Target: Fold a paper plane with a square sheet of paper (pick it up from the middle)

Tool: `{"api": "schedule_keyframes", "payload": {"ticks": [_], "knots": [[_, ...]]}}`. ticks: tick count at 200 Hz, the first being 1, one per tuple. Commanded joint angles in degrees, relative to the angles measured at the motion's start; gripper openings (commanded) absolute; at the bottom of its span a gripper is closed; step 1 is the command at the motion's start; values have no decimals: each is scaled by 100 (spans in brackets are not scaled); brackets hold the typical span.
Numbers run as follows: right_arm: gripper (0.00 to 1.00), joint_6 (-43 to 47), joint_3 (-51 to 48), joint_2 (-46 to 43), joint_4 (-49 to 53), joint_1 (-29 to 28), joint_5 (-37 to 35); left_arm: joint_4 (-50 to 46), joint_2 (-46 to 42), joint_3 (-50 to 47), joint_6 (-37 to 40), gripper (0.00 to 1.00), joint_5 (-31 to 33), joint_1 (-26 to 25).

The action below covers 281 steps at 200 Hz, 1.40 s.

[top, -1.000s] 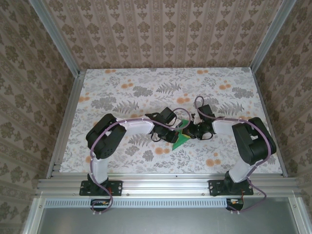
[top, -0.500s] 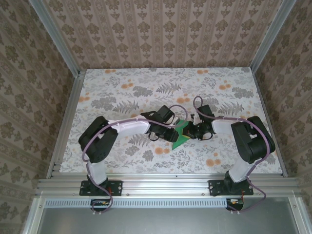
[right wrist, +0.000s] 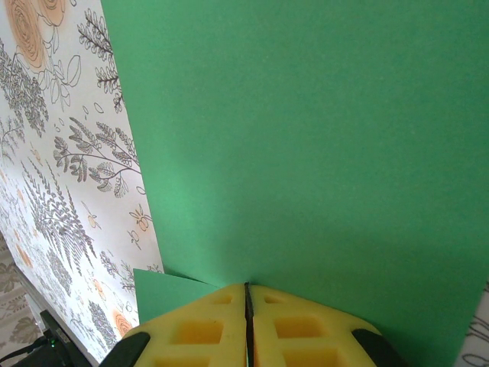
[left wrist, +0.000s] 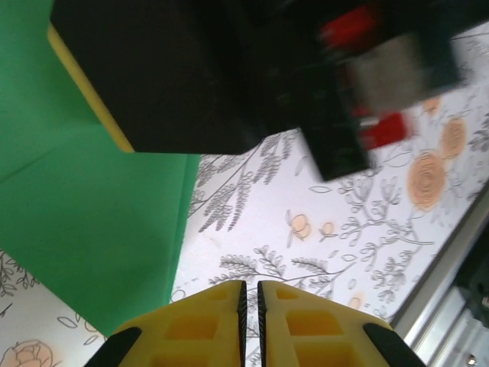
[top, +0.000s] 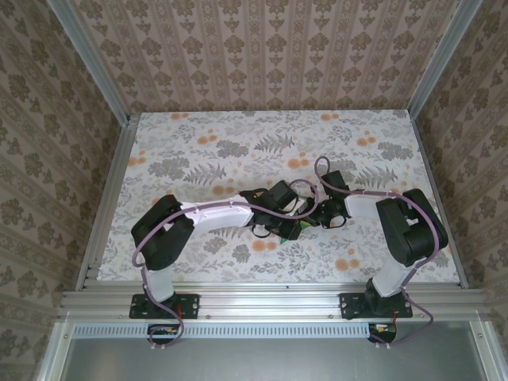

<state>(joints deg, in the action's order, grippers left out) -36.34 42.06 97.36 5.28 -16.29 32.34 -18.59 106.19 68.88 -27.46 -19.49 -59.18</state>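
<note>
The square sheet of paper (right wrist: 321,138) is bright green, with a folded flap showing at the lower left of the right wrist view. My right gripper (right wrist: 247,287) is shut on its edge. From the top view most of the sheet is hidden under both wrists; a green sliver (top: 284,236) peeks out below them. My left gripper (left wrist: 250,287) hovers beside the paper (left wrist: 84,222), slightly open, with nothing between its fingers. The right gripper's black body (left wrist: 191,69) sits on the green sheet just ahead of it. In the top view the left gripper (top: 292,228) and right gripper (top: 311,216) nearly touch.
The floral tablecloth (top: 238,143) covers the table. Aluminium rails (top: 262,298) run along the front edge and both sides, with patterned walls behind. The front rail (left wrist: 458,260) shows at the lower right of the left wrist view.
My left arm has stretched rightward and its wrist now covers most of the green paper in the top view. The right arm has held still.
</note>
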Motion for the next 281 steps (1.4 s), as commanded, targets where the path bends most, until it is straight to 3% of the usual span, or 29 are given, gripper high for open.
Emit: {"api": "schedule_keyframes", "payload": {"ticks": [1,120,166,216,281], "knots": [[10,17,-155,362,386,1,-779,-223,151,161,12,15,56,40],[9,159,-59,492,636,1,-901,-7,502,49,233,15,-402,306],[9,319,30,494,900,3,-1088,137,485,-243,387,15,-931,486],[9,311,61,533,939,2,-1111,-172,433,-475,522,14,-449,478],[9,303,83,543,953,3,-1124,-453,251,-712,749,13,-429,456]]}}
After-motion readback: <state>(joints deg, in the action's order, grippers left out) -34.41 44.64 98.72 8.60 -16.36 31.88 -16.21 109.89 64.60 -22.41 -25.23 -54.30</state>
